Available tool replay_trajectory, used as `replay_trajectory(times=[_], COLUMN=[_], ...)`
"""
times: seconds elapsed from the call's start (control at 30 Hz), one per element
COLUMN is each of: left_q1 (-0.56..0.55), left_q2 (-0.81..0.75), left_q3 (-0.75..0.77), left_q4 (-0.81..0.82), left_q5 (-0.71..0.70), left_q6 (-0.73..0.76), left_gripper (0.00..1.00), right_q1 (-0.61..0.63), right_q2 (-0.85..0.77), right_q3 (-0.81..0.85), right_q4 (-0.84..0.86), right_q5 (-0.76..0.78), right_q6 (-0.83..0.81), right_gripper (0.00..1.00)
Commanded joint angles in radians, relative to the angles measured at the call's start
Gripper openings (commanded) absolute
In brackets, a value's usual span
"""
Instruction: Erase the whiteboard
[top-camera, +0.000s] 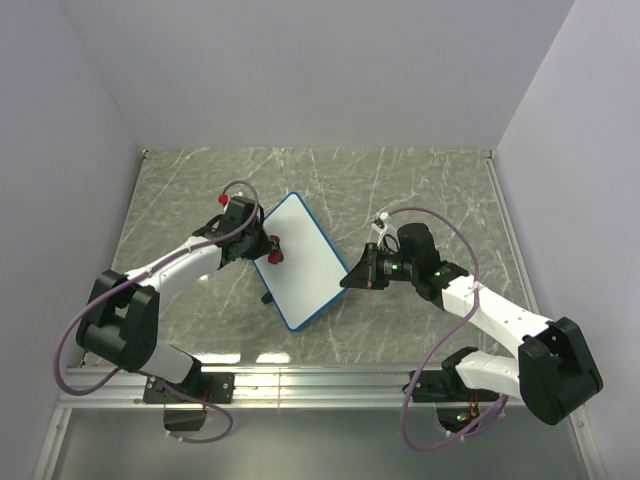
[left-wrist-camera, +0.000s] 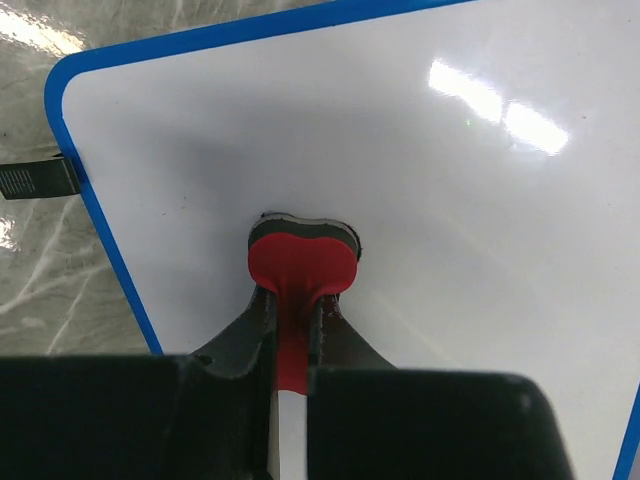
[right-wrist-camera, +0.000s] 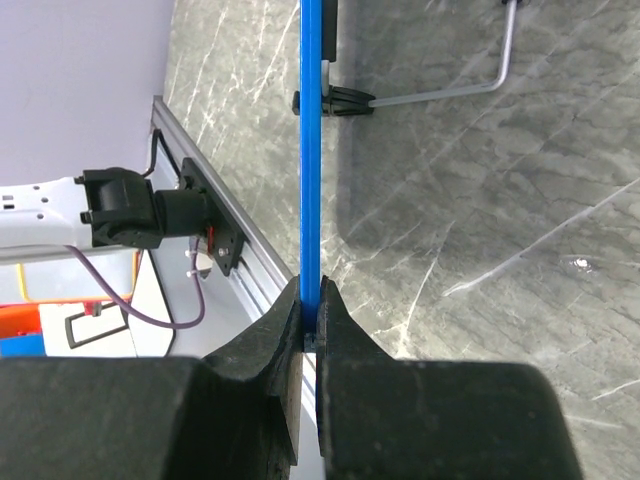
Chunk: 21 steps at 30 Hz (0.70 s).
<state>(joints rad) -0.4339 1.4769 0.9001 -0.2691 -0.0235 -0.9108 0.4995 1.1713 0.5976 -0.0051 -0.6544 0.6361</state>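
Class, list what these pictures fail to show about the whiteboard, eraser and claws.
Left wrist view: the eraser covers the patch of whiteboard beneath it, and three board corners are out of view.
Right wrist view: the board is edge-on in the right claw, so its face is unseen.
Top view: the left claw is too small to show its fingers.
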Motion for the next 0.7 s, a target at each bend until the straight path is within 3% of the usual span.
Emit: replay_trajectory(times=[0.0, 0.13, 0.37, 0.67], left_q1=[-0.015, -0.095, -0.383, -0.485], left_q2=[0.063, 0.036, 0.039, -0.01], left_q3=[-0.062, -0.05, 0.016, -0.018], left_q4=[-0.073, -0.045, -0.07, -0.105], left_q5=[0.014, 0.068, 0.04, -0.004], left_q6=[0.047, 0.021, -0.059, -0.165], left_gripper=[0.0, 0.0, 0.0, 0.0], right_q1=[0.013, 0.011, 0.014, 0.013], right_q2=[0.036, 0.042, 0.057, 0.056], right_q3=[0.014, 0.016, 0.031, 0.034], right_q4=[-0.021, -0.018, -0.013, -0.009], right_q5=[0.059, 0.059, 0.059, 0.062], right_q6=[-0.058, -0.058, -0.053, -0.049], right_gripper=[0.0, 0.0, 0.0, 0.0])
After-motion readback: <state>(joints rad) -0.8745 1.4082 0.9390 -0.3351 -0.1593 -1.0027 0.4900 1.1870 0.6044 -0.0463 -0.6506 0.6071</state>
